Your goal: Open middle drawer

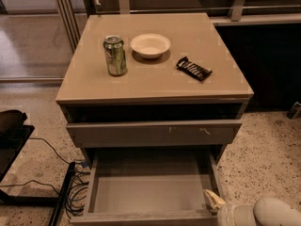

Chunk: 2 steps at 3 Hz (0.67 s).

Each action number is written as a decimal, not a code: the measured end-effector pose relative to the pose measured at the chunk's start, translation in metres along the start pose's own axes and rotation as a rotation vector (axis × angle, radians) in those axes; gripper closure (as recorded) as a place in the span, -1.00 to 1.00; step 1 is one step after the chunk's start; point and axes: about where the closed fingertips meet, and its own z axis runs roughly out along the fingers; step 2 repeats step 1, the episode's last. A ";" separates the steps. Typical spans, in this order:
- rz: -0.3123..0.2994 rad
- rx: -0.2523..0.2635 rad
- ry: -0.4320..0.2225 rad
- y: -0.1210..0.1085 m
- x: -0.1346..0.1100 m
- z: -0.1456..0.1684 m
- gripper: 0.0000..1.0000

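My gripper (214, 202) sits at the front corner of the middle drawer (150, 192) to pull it, but I cannot tell its grip.

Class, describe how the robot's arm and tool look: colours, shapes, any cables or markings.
The tool, at the bottom right by the front corner of the open drawer, is a pale cream, pointed piece. Behind it the arm is a smooth, rounded white shell with a greyish collar. No cables or markings show.
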 end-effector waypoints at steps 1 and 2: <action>0.000 0.000 0.000 0.000 0.000 0.000 -1.00; 0.000 0.000 0.000 0.000 0.000 0.000 -1.00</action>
